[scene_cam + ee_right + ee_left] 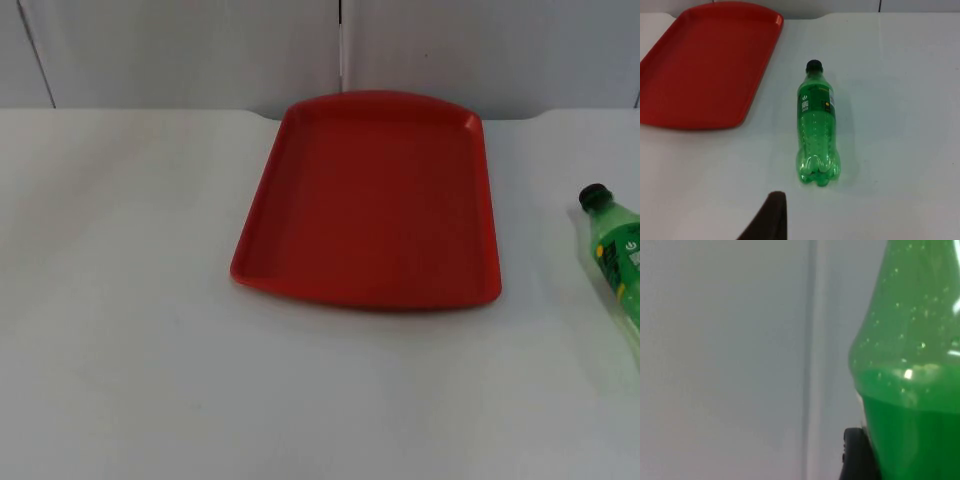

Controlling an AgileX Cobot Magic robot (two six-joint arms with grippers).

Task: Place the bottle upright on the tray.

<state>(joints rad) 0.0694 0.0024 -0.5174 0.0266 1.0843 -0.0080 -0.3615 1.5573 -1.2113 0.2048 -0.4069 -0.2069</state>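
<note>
Nearest to me in the right wrist view is my right gripper (771, 216), hanging over the white table (120, 300) and touching nothing. I cannot tell whether it is spread or closed.

Just beyond it, a little to the right, lies the bottle (816, 135). It is green and clear and lies flat on its side. Its lobed base is the end closest to my right gripper, with bare table between the two. Its green label (815, 102) sits around the upper body, and the black cap (814, 64) points away toward the far edge. In the top view the same bottle (620, 250) lies at the table's right side, with its cap (594, 196) at the far end.

The red tray (700, 75) is to the left of the bottle and apart from it. It is shallow with rounded corners, it lies flat, and the bottle is not on it. From above, the tray (370, 200) sits mid-table and its far rim reaches close to the grey partition wall (180, 50).

My left gripper (856, 455) is just beside a green translucent body (910, 365), with the wall (715, 340) behind it. This body looks like the shoulder of a bottle with green liquid in its lower part. I cannot tell whether my left gripper grasps it or only stands next to it.
</note>
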